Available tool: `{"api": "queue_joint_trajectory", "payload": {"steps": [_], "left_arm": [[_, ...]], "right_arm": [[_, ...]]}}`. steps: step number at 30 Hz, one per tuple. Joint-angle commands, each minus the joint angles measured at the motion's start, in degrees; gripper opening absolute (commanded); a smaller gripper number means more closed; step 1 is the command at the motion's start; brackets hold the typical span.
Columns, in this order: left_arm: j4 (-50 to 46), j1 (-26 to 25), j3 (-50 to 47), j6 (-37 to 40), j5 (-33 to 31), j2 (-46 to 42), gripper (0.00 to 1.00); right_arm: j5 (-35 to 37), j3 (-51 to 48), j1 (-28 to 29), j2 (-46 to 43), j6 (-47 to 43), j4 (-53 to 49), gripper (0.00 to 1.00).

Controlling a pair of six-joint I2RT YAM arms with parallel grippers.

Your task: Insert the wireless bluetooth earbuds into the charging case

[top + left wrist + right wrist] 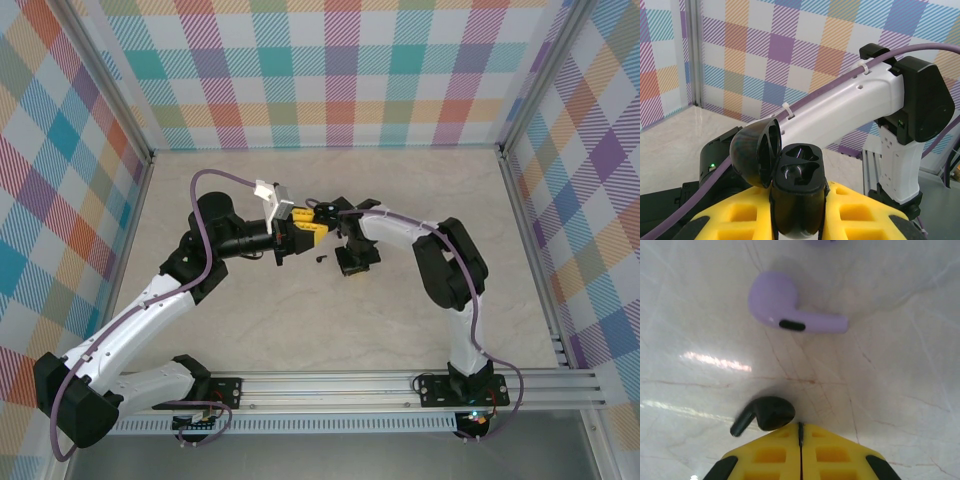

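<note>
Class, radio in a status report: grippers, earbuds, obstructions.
Left gripper shut on open charging case. Right gripper shut, empty, beside black earbud. Lavender earbud beyond. No obstruction seen.

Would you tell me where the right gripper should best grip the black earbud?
Probably the black earbud by its rounded head, from straight above, jaws straddling it: it lies flat on the table with its thin stem sticking sideways. The shut right gripper must open first.

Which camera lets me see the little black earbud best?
The right wrist view. There the black earbud is big and sharp, lying on the table right by the yellow tips of the right gripper. In the top external view the earbud is just a tiny dark speck.
</note>
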Motion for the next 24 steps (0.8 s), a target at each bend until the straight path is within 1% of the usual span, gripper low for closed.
{"api": "queue_joint_trajectory", "payload": {"steps": [1,7,11,15,21,24], "left_arm": [[1.04,-0.46,-0.1,-0.32,0.62,-1.26,0.11],[1.13,-0.45,0.06,-0.23,0.66,-1.07,0.11],[1.13,-0.45,0.06,-0.27,0.65,-1.08,0.11],[1.3,-0.45,0.07,-0.27,0.83,-1.19,0.11],[1.3,-0.46,0.07,-0.22,1.03,-1.08,0.11],[1.3,-0.46,0.1,-0.26,1.05,-1.03,0.11]], "right_arm": [[-0.55,1.91,-0.34,1.84,1.24,-0.24,0.06],[0.11,3.12,-0.34,2.0,0.53,-1.11,0.06],[0.33,2.71,-0.38,-0.35,0.33,-1.53,0.08],[-1.44,2.44,-0.64,-2.73,0.35,-1.32,0.11],[-5.97,2.84,-1.42,-3.54,0.64,-0.26,0.2],[-6.84,4.06,-1.56,-2.39,1.1,-0.79,0.28]]}}
